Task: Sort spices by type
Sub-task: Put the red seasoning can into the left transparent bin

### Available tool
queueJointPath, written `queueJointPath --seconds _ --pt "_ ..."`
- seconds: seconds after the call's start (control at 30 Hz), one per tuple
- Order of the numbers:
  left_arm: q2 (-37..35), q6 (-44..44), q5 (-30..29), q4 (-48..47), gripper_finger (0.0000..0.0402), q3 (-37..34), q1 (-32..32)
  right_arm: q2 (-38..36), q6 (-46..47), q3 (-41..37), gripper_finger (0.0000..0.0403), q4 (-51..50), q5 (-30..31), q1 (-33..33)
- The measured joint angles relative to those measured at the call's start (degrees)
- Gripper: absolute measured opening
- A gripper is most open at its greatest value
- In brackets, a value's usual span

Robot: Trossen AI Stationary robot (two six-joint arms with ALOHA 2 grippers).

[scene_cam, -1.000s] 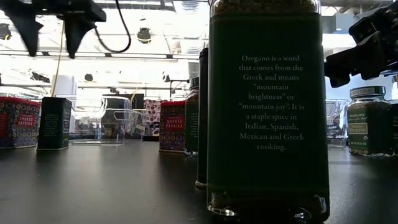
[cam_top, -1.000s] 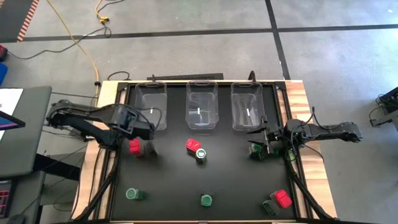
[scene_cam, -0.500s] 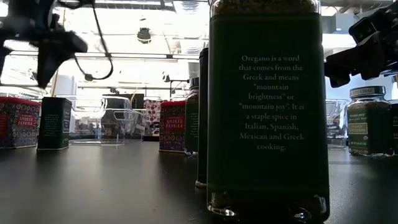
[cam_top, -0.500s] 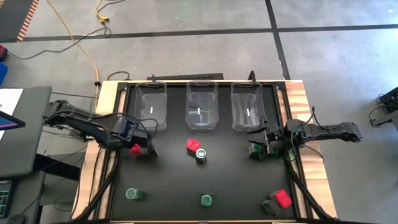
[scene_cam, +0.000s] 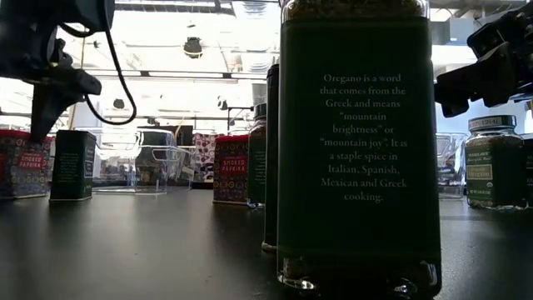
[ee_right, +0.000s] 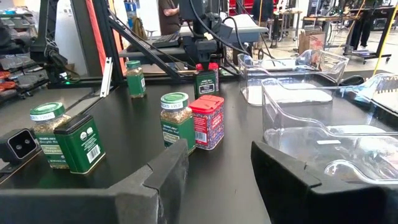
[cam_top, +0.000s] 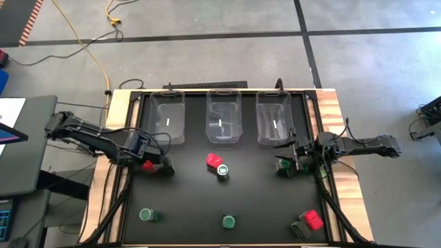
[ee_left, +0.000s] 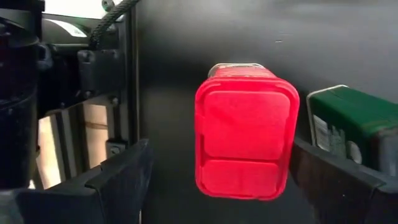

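My left gripper (cam_top: 148, 164) (ee_left: 222, 149) is open and low over a red-topped blocky tin (ee_left: 245, 140) (scene_cam: 23, 162) near the table's left edge. One finger stands on each side of the tin without touching it. A dark green rectangular tin (ee_left: 351, 121) (scene_cam: 73, 164) stands upright right beside it. My right gripper (cam_top: 294, 157) (ee_right: 219, 155) waits open by the right edge, in front of the right bin (cam_top: 273, 117). Another red tin (cam_top: 213, 160) and a green-lidded jar (cam_top: 222, 170) stand mid-table.
Three clear bins (cam_top: 169, 116) (cam_top: 224, 114) line the far edge. More spices stand about: green-lidded jars (cam_top: 147, 215) (cam_top: 229, 221) near the near edge, a red tin (cam_top: 313, 220) and a dark one (cam_top: 298, 229) at the near right, and a green pair (cam_top: 284, 165) by the right gripper.
My left gripper has come down and toward the table's near-left, from beside the left bin to directly over the red-topped tin, which it now straddles. The tins have stayed where they were. The right arm has kept still.
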Motion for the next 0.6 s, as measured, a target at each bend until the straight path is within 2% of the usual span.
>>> queueJointPath --seconds 0.33,0.6 --pt "0.0 0.7 -2.6 0.3 0.0351 -1.2 0.4 0.0 0.0 0.0 0.0207 0.0 0.0 0.0" --pt "0.0 5.0 -4.2 0.3 0.0339 -1.3 2.3 0.0 0.0 0.0 0.0207 0.0 0.0 0.0"
